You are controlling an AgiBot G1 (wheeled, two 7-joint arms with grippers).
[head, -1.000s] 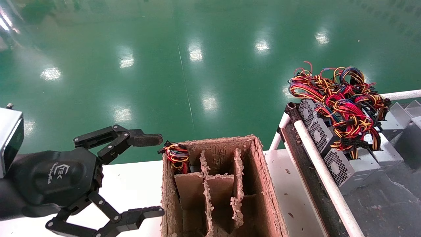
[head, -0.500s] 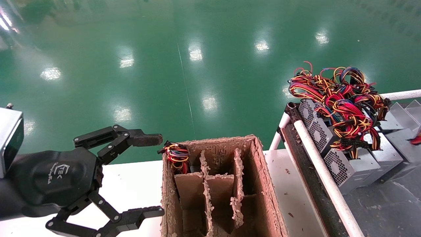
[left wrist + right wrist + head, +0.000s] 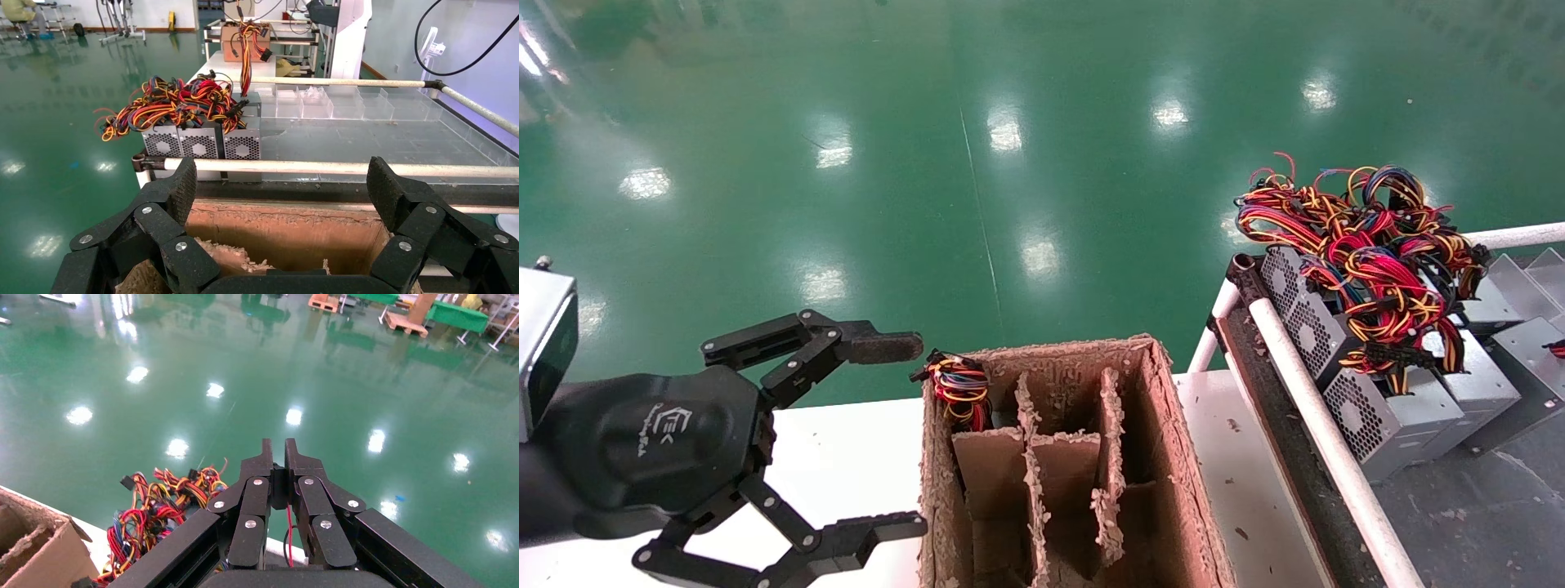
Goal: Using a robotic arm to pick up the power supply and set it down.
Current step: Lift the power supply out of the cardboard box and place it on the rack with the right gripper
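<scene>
My right gripper is shut on a black plug with a red and a black wire hanging below it. In the head view that gripper is out of view, but a grey power supply lies at the far right edge of the rack. A row of power supplies with perforated faces stands behind the white rail, under a tangle of wires. My left gripper is open and holds nothing, beside the left wall of the cardboard box. From the left wrist, the open gripper faces over the box.
The box has cardboard dividers, and a small wire bundle sticks out of its far left compartment. A white rail edges the rack on the right. The white table ends at the green floor. Clear trays line the rack.
At the right edge of the head view a grey power supply has shifted and now lies lower and more fully in view. My left arm has not moved.
</scene>
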